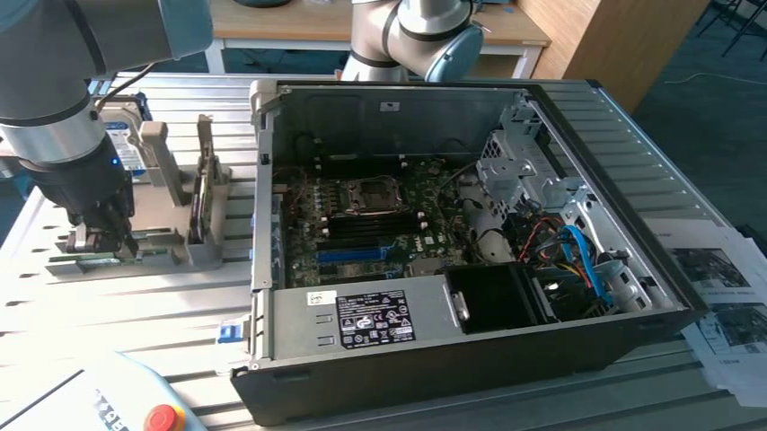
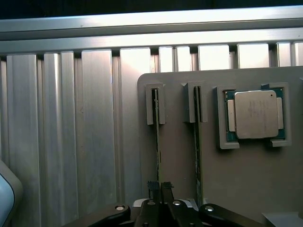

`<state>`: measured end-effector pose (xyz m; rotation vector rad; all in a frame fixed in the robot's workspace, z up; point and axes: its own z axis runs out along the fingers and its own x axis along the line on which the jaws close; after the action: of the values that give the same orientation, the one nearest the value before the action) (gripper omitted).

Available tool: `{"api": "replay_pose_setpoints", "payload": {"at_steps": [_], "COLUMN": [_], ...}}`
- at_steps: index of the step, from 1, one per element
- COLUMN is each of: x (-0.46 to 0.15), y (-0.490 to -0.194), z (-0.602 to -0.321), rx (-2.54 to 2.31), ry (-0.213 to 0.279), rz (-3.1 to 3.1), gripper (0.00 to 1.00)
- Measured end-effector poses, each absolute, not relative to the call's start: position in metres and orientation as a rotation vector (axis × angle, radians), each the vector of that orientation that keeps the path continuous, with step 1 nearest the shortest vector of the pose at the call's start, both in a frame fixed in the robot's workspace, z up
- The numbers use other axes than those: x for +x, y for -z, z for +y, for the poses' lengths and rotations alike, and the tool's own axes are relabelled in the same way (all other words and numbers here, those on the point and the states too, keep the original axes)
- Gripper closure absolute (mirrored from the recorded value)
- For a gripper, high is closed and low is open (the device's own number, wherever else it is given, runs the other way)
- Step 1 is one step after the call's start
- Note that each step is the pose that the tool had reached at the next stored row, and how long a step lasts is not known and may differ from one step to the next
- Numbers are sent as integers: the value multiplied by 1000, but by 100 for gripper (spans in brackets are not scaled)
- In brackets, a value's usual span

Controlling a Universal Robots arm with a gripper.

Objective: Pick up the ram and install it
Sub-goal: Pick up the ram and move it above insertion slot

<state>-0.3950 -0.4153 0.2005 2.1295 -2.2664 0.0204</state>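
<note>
The ram (image 2: 156, 127) is a thin green stick standing on edge in a slot of the grey holder plate (image 2: 177, 161). My gripper (image 2: 160, 187) has its two dark fingers closed together on the near end of this stick. A second, similar stick (image 2: 196, 137) stands in the neighbouring slot, untouched. In the exterior view my gripper (image 1: 102, 241) reaches down onto the grey holder (image 1: 156, 256) at the exterior view's left, beside the open computer case (image 1: 623, 337). The motherboard (image 1: 372, 215) lies inside the case with a blue slot strip (image 1: 354, 254).
A processor chip (image 2: 255, 115) sits in a pocket of the holder plate beside the sticks. A hard drive (image 1: 120, 144) with a blue label stands behind my arm. A pendant with a red button (image 1: 156, 417) lies at the near edge. Papers (image 1: 731, 278) lie at the exterior view's right.
</note>
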Motion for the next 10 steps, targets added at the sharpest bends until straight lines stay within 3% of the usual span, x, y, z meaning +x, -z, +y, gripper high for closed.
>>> {"api": "replay_pose_setpoints", "payload": {"at_steps": [10], "x": [-395], "y": [-201], "z": [-415], "rx": [2130], "ry": [-20], "rz": [-2266], "gripper": [88]}}
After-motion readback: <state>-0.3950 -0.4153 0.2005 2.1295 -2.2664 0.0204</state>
